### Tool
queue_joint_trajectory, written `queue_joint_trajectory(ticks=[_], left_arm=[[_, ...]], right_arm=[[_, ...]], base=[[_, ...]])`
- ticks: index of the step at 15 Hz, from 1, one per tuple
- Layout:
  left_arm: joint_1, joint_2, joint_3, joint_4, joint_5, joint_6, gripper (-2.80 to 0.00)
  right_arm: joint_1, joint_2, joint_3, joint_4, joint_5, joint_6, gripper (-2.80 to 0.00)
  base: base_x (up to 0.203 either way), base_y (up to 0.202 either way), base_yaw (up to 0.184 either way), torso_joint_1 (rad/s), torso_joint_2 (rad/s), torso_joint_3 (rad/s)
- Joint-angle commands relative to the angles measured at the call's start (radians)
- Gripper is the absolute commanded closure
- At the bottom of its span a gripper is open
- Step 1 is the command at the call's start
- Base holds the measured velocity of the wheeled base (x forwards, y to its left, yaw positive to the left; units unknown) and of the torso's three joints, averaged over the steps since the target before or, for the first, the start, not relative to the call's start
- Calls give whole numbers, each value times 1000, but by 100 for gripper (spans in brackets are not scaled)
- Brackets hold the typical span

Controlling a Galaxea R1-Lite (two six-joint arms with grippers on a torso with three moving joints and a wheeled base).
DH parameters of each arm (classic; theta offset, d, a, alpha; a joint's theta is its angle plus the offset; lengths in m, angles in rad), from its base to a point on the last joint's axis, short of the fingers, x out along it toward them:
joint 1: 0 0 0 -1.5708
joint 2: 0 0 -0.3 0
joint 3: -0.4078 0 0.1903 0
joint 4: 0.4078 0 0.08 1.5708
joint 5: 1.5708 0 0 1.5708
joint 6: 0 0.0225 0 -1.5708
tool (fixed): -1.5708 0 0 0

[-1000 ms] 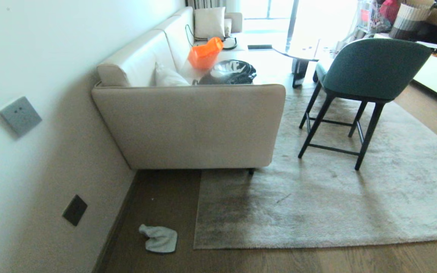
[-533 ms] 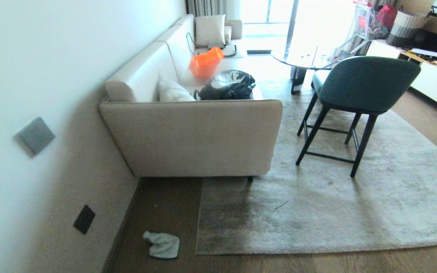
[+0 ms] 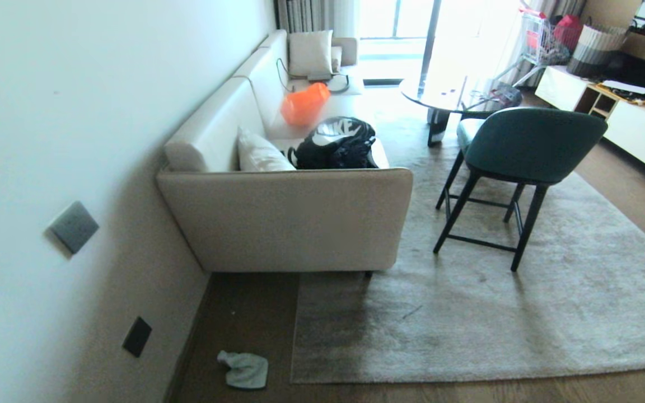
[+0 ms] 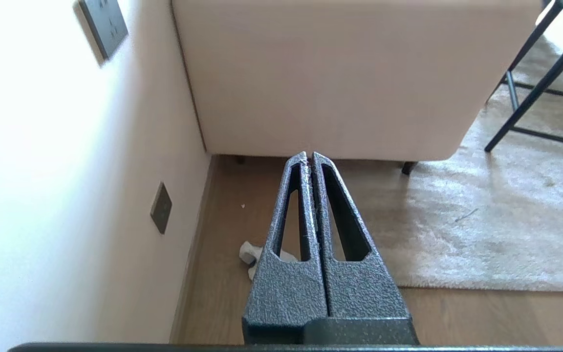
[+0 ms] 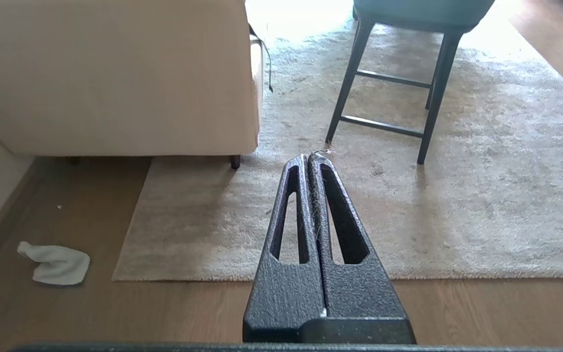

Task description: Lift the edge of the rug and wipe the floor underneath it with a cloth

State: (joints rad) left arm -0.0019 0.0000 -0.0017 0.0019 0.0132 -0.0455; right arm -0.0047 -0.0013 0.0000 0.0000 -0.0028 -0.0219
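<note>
The grey-beige rug lies flat, its edge and square corner (image 3: 294,376) next to the sofa's end. Brown plank floor (image 3: 244,313) shows between the rug and the wall. The pale cloth (image 3: 244,370) lies crumpled on that floor, a little to the left of the rug corner and apart from it. Neither arm shows in the head view. My left gripper (image 4: 309,155) hangs shut and empty high above the floor, with the cloth (image 4: 247,253) partly hidden behind its fingers. My right gripper (image 5: 313,157) is shut and empty above the rug, with the cloth (image 5: 56,264) far off to one side.
A cream sofa (image 3: 289,224) stands against the wall (image 3: 48,168) with one foot on the rug. A green chair (image 3: 524,145) on dark legs stands on the rug to the right. A dark wall socket (image 3: 136,336) sits low near the cloth. A white cabinet (image 3: 636,129) lines the far right.
The whole head view has shifted: sofa, chair and cloth sit lower in the picture and more of the far room shows. That is the camera moving. Nothing on the floor has moved.
</note>
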Motion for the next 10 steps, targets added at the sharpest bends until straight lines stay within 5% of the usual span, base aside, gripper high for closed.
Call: queue_joint_trajectory(ticks=[1,10], left_arm=[[0,0,0,0,1,0,0],[0,0,0,0,1,0,0]], right_arm=[[0,1,0,0,0,-1,0],[0,1,0,0,0,0,0]], base=[[0,0,0,168,-520,-360],[0,0,0,210,-569,-365]])
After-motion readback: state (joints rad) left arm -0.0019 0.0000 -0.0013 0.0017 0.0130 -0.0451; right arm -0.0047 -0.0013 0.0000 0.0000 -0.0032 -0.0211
